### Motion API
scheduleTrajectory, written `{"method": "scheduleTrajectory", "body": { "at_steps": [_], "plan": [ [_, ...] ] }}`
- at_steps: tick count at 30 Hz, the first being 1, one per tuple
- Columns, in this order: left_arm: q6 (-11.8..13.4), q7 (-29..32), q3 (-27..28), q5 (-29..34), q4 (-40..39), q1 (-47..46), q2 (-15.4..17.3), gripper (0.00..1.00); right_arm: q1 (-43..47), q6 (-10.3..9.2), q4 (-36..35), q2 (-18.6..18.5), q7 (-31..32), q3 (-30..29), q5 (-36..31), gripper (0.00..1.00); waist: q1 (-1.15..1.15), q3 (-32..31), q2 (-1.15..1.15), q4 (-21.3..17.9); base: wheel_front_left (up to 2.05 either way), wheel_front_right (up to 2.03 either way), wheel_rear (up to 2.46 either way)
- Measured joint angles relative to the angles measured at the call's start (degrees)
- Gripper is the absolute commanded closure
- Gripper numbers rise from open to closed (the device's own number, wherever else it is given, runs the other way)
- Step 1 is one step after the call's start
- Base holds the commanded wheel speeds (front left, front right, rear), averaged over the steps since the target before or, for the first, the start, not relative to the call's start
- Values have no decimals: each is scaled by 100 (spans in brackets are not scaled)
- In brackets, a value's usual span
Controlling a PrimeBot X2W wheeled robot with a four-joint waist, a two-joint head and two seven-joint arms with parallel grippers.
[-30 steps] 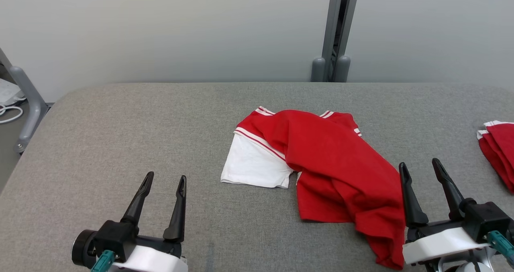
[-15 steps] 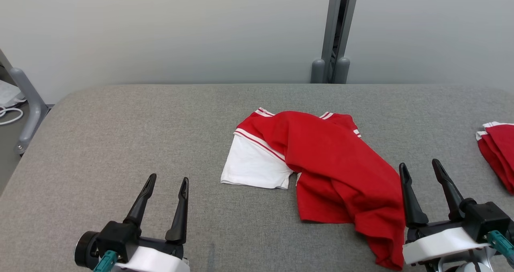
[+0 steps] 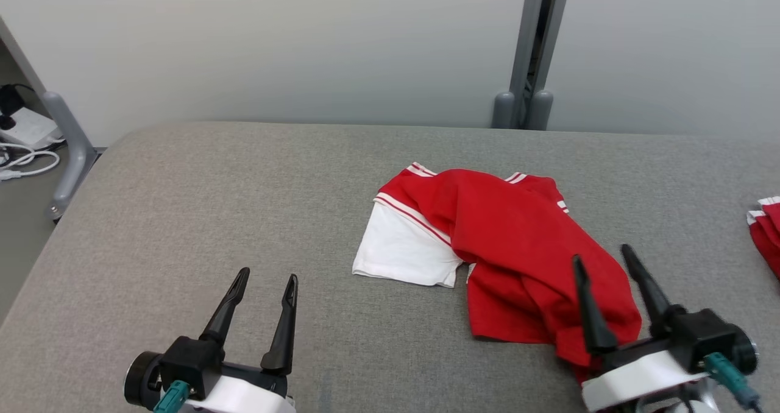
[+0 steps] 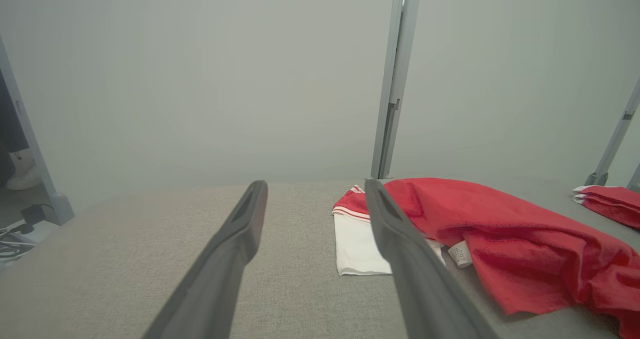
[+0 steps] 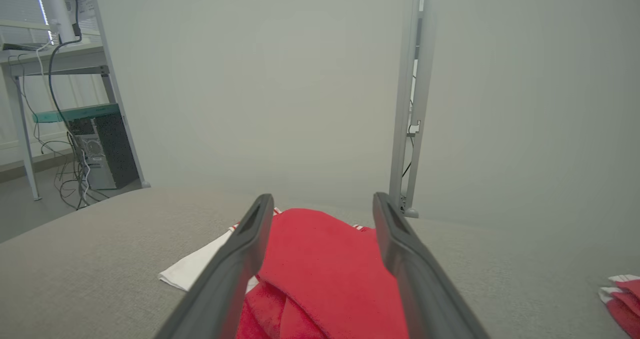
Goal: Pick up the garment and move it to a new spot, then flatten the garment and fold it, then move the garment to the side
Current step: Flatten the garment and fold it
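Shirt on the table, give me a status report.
Left end effector open, empty. Right end effector open over shirt. Shirt crumpled. Red pile lies apart.

The desk (image 3: pixel 213 187) is covered in grey woven fabric, and its far corners are rounded. A crumpled red-and-white garment (image 3: pixel 512 236) lies on it, below and ahead of the right end effector (image 3: pixel 601 254) and ahead and to the right of the left end effector (image 3: pixel 268 274). The garment's white panel lies flat on the side nearer the left end effector. A folded red pile (image 3: pixel 769 233) with white trim lies well to the right of the right end effector.
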Motion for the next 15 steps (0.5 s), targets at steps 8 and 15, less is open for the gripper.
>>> {"method": "scheduleTrajectory", "body": {
  "at_steps": [8, 15],
  "plan": [
    [-3, 0, -110, -56, 54, -151, 2, 0, -742, 1, 780, -170, 92, 1561, -91, 0, 0, 181, 0, 470, 0, 0, 0],
    [22, 0, -321, -300, -69, -438, 5, 0, -1830, 1, 1937, -549, 499, 2245, 209, 0, 0, 592, 0, 1034, 0, 0, 0]
  ]
}}
